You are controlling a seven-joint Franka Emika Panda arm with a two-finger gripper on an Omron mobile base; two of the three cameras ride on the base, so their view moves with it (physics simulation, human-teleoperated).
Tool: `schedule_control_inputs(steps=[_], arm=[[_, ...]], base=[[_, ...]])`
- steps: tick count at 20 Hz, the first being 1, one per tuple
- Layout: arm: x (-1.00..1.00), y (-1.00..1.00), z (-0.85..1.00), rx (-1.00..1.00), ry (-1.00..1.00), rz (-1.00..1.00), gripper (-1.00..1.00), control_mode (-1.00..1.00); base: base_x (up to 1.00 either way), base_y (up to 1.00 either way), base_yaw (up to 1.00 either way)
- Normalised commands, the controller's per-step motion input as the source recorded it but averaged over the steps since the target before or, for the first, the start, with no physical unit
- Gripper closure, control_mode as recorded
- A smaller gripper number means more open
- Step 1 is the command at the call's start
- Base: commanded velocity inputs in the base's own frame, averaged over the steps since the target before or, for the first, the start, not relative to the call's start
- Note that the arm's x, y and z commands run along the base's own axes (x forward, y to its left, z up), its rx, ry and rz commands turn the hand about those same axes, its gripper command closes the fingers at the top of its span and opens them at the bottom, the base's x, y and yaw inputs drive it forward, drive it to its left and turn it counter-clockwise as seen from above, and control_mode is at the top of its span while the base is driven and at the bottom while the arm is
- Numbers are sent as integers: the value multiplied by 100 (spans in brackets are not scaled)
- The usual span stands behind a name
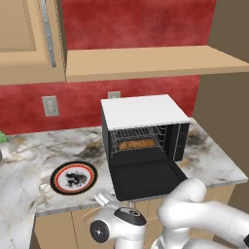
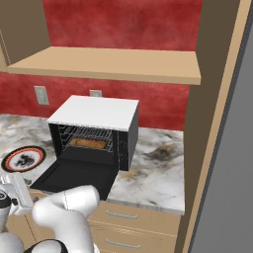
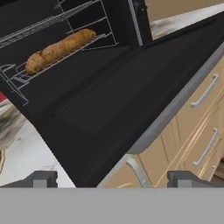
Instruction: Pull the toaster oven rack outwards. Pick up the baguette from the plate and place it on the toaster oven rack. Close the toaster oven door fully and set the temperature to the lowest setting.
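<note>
The toaster oven (image 1: pixel 143 111) stands on the counter with its toaster oven door (image 1: pixel 144 178) folded down flat over the counter edge. The baguette (image 1: pixel 137 144) lies on the toaster oven rack (image 1: pixel 127 135) inside the cavity, also seen as baguette (image 3: pixel 59 49) in the hand view. The plate (image 1: pixel 74 177), left of the oven, is bare. My gripper (image 3: pixel 114 180) is open and holds nothing. It hangs low in front of the counter edge, just above the door's grey handle (image 3: pixel 175 105) and to its front left. The control strip (image 1: pixel 181 141) runs down the oven's right side.
Cabinet drawers with bar handles (image 3: pixel 203 89) sit under the marble counter (image 1: pixel 29 155). A wooden shelf (image 1: pixel 146 63) hangs above the oven. A tall cabinet side (image 2: pixel 217 123) closes off the right. A wall outlet (image 1: pixel 50 105) is at the back left.
</note>
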Motion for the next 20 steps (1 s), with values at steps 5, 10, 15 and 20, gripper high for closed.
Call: schedule_control_inputs(steps=[5, 10, 15, 20], arm=[[23, 30, -9, -3, 0, 0, -100, -100], [20, 27, -14, -3, 0, 0, -100, -100], [7, 9, -19, -4, 0, 0, -100, -100], [0, 0, -6, -4, 0, 0, -100, -100]], base=[[0, 0, 0], [0, 0, 0], [0, 0, 0], [0, 0, 0]])
